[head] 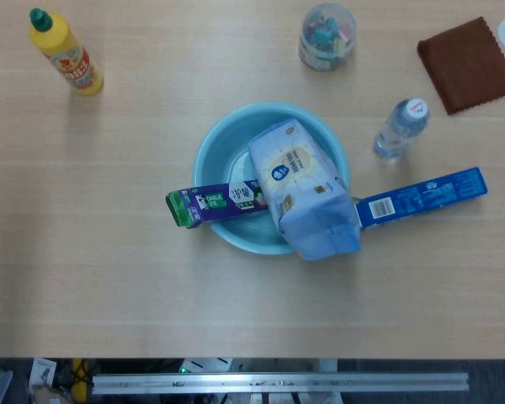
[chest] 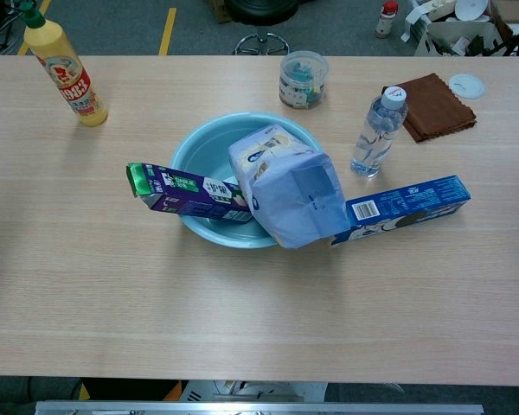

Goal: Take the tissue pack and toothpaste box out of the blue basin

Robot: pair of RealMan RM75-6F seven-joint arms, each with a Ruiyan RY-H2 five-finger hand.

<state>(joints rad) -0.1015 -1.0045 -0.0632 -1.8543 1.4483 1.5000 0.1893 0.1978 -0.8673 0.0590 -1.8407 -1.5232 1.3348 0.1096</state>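
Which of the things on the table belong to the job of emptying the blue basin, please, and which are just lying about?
For the job:
- blue basin
- tissue pack, lying across the basin's rim
- toothpaste box, purple and green, its end sticking out over the rim

Lying about:
- long blue box
- water bottle
- yellow bottle
- clear jar
- brown cloth
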